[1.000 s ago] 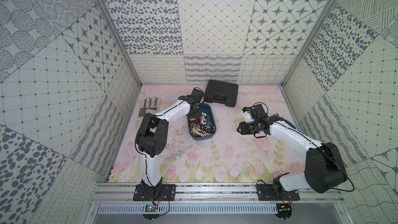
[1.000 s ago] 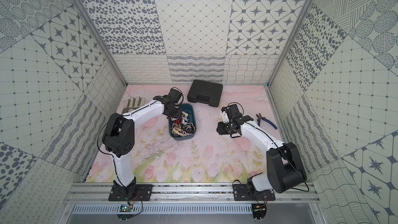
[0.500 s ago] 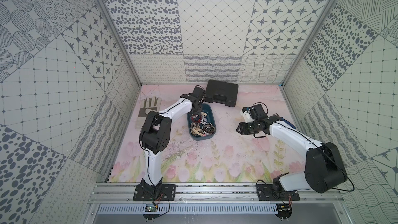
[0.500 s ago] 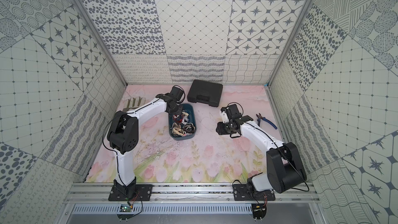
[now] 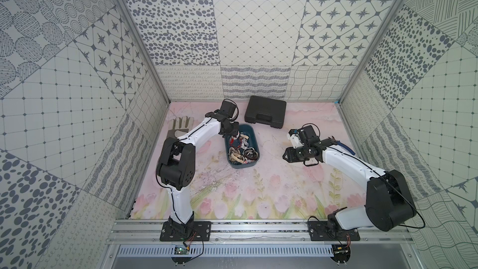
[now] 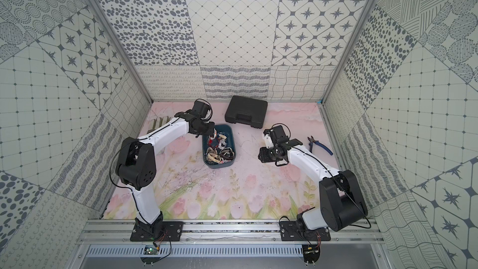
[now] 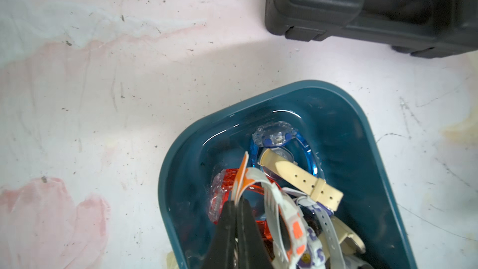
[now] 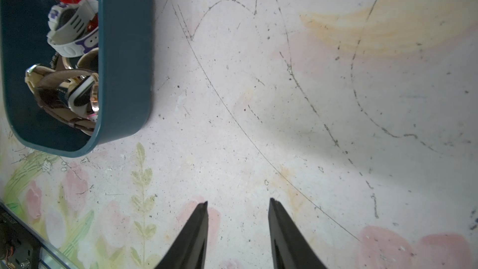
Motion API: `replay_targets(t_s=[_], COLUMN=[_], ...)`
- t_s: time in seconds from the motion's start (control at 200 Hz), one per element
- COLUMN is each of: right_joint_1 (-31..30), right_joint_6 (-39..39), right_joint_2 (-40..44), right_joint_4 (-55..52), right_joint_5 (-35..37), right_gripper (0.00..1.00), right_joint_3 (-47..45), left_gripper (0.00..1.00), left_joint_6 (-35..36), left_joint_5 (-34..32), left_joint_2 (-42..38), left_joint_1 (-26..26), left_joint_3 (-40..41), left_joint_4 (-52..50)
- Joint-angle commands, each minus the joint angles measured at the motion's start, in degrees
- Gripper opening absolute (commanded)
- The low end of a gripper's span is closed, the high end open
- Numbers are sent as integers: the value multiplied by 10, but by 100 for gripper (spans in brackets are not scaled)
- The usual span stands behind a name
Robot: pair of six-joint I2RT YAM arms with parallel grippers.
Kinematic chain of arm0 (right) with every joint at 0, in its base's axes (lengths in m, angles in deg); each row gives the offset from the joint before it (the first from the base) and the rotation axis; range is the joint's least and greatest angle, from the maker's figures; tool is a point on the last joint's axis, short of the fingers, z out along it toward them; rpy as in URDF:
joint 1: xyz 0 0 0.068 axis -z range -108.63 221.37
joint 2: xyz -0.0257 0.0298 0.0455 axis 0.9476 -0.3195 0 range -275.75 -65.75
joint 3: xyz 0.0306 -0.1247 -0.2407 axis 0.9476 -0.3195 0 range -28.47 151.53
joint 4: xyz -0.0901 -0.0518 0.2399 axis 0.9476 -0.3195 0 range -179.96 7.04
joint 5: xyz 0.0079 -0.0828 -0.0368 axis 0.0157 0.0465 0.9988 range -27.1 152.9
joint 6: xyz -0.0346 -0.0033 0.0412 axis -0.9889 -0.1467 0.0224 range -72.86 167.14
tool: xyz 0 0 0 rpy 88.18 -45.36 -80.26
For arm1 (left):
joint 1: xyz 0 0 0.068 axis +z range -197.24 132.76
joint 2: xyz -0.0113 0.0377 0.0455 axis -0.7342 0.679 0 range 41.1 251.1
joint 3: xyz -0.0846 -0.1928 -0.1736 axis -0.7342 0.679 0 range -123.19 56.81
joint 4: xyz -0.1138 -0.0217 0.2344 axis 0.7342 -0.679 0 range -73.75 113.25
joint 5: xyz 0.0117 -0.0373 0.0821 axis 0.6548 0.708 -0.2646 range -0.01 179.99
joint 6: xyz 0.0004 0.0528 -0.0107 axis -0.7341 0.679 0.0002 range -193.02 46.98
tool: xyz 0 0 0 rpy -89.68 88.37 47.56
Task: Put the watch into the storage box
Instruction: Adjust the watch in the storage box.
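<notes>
The storage box (image 5: 248,129) (image 6: 228,129) is a dark teal tub at mid-table, holding several watches. In the left wrist view my left gripper (image 7: 236,202) is over the box's inside (image 7: 181,156), shut on the white-and-orange strap (image 7: 242,174) of a watch (image 7: 287,221). That watch's body leans on the other watches; I cannot tell whether it rests on them. Both top views place the left gripper (image 5: 234,135) (image 6: 213,135) at the box's far left corner. My right gripper (image 8: 238,201) (image 5: 284,155) hangs open and empty over bare mat, right of the box (image 8: 124,60).
A black hard case (image 5: 265,111) lies behind the box, close to the left wrist. A grey work glove (image 5: 178,126) lies at the far left. Blue-handled pliers (image 6: 319,144) lie by the right wall, behind the right arm.
The left jaws have closed onto the watch strap over the box, and the left arm has shifted slightly. The right arm has not moved.
</notes>
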Motion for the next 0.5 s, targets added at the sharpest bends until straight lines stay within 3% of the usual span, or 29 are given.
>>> replay_targets(t_s=[0.0,0.295,0.44,0.495], right_joint_1=[-4,-14,-17,-18], right_joint_6=[-11,-14,-14,-15], right_joint_2=[-5,-6,-7,-9], right_joint_4=[13,10,11,12], right_joint_5=[4,13,15,16], right_gripper=[43,43,43,42], right_joint_3=[4,4,3,3], left_gripper=[0,0,0,4], left_joint_6=[-65,-114,-111,-110], left_joint_5=[129,167,145,142], left_joint_2=[0,39,47,46], left_joint_1=[22,37,38,38], left_joint_3=[16,36,36,39], left_joint_4=[50,113,102,101])
